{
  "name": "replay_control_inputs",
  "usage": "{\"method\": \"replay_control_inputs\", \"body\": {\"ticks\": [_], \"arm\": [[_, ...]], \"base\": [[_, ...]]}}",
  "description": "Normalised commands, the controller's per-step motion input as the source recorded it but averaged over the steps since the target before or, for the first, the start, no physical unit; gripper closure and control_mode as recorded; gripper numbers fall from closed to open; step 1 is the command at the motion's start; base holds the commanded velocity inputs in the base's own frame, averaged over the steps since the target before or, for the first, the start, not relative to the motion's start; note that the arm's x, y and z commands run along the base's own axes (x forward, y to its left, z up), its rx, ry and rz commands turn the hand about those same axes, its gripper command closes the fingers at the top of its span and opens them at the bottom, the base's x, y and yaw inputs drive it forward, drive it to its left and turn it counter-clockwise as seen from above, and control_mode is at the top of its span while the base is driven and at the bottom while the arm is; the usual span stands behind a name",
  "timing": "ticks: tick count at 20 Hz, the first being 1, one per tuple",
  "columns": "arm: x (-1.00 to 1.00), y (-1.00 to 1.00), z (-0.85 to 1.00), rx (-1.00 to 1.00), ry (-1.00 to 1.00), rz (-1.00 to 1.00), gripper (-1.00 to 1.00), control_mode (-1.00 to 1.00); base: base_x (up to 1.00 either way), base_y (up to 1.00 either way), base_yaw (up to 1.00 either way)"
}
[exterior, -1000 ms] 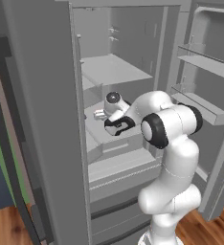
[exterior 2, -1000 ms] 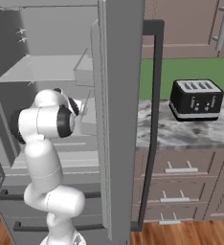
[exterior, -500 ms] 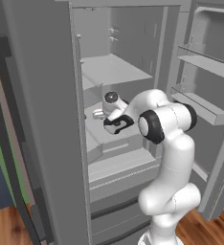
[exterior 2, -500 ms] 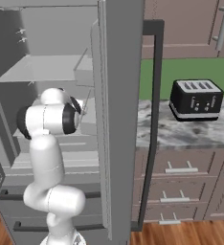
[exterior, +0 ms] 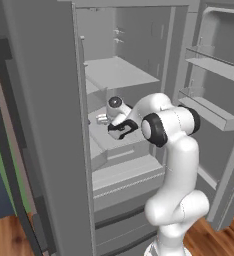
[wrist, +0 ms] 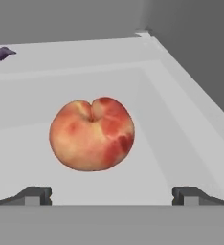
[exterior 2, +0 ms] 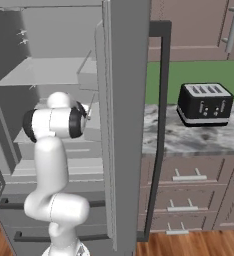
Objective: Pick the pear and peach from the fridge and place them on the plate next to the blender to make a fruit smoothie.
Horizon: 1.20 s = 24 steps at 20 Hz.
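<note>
The fridge (exterior: 49, 100) stands open, its pale shelves and door bins showing in the left base view, and the white arm reaches into the middle compartment with its claw (exterior: 120, 131) low over a pale shelf (exterior: 106, 142). In the hand view the peach (wrist: 92, 134) lies on that shelf's flat grey floor, red-orange with a cleft facing up, just ahead of the claw (wrist: 112, 194) and roughly centred between its two dark fingertips (wrist: 35, 195). The tips are spread wide, one to each side of the fruit, and neither touches it; nothing is pinched. At the far left edge of the hand view a small purple object (wrist: 0, 54) lies farther back on the same shelf, well apart from the peach. In the right base view the arm's elbow shows inside the open fridge, and a black toaster (exterior 2: 205, 103) sits on the marbled counter (exterior 2: 189, 137) beside the fridge.
</note>
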Motion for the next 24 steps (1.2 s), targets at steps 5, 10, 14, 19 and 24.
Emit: {"method": "replay_control_inputs", "body": {"ticks": [5,10,14,19,24], "arm": [[0.31,0.00,-0.13,0.00,0.00,0.00,-1.00,-1.00],[0.28,0.06,-0.08,0.00,0.01,0.01,-1.00,-1.00],[0.26,0.06,-0.08,0.00,0.01,0.01,-1.00,-1.00],[0.20,0.05,-0.12,0.00,0.01,0.02,-1.00,-1.00],[-0.13,-0.10,-0.49,0.00,0.00,0.02,1.00,-1.00]], "base": [[0.00,0.00,0.00],[0.00,0.00,0.00],[0.00,0.00,0.00],[0.00,0.00,0.00],[0.00,0.00,0.00]]}}
